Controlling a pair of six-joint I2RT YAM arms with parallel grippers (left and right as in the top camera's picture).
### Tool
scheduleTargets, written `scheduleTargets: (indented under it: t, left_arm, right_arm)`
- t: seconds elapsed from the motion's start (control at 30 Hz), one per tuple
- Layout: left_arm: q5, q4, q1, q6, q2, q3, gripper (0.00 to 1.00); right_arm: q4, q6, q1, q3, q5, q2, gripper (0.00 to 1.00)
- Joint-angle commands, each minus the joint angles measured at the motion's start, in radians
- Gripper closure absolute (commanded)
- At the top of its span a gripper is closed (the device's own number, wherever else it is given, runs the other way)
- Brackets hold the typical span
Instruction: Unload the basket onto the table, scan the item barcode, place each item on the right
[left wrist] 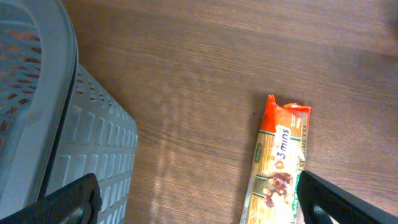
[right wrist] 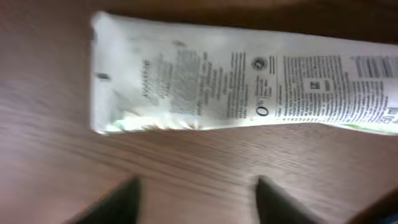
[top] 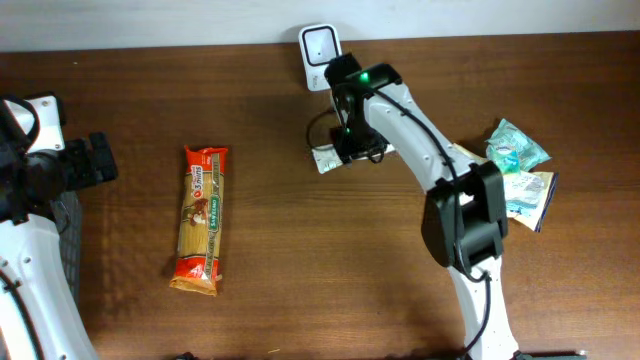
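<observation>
A white packet (right wrist: 242,81) with small black print lies flat on the wooden table, just beyond my right gripper's fingertips. My right gripper (right wrist: 196,183) is open with only bare table between its blurred fingers. Overhead, the right gripper (top: 355,150) hovers over that white packet (top: 325,158), a little in front of the white scanner (top: 320,45) at the table's back edge. My left gripper (top: 100,160) is at the far left, wide open and empty (left wrist: 198,185).
An orange spaghetti packet (top: 203,220) lies left of centre, its top end between the left fingers' view (left wrist: 280,162). A grey perforated basket (left wrist: 62,124) stands at the far left. Teal and white packets (top: 515,150) lie at the right.
</observation>
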Motion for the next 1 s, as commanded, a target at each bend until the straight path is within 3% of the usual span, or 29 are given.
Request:
scheduleTargets:
  t: [0.0, 0.03, 0.17, 0.3, 0.53, 0.57, 0.63, 0.8, 0.97]
  left_arm:
    - [0.000, 0.002, -0.002, 0.016, -0.005, 0.000, 0.01]
    - [0.000, 0.002, -0.002, 0.016, -0.005, 0.000, 0.01]
    - [0.000, 0.002, -0.002, 0.016, -0.005, 0.000, 0.01]
    - [0.000, 0.002, -0.002, 0.016, -0.005, 0.000, 0.01]
    - [0.000, 0.002, -0.002, 0.016, -0.005, 0.000, 0.01]
    - [0.000, 0.002, -0.002, 0.016, -0.005, 0.000, 0.01]
    - [0.000, 0.002, -0.002, 0.016, -0.005, 0.000, 0.01]
    - [0.000, 0.002, -0.002, 0.016, -0.005, 0.000, 0.01]
    - [0.000, 0.002, -0.002, 0.016, -0.005, 0.000, 0.01]
  right_arm:
    - [0.053, 0.369, -0.003, -0.015, -0.068, -0.010, 0.13]
    - [0.117, 0.479, 0.001, -0.069, -0.050, -0.009, 0.07]
    - [0.286, 0.735, 0.002, -0.239, -0.024, -0.009, 0.07]
    - [0.459, 0.791, -0.002, -0.363, -0.024, -0.009, 0.11]
    - [0.490, 0.619, 0.000, -0.363, -0.142, -0.009, 0.69]
    - [0.489, 0.563, 0.000, -0.363, -0.190, -0.009, 0.81]
    - [0.488, 0.444, 0.000, -0.363, -0.288, -0.009, 0.93]
    - [0.425, 0.310, 0.030, -0.363, -0.410, -0.009, 0.96]
    - [0.316, 0.065, 0.113, -0.357, -0.560, -0.011, 0.96]
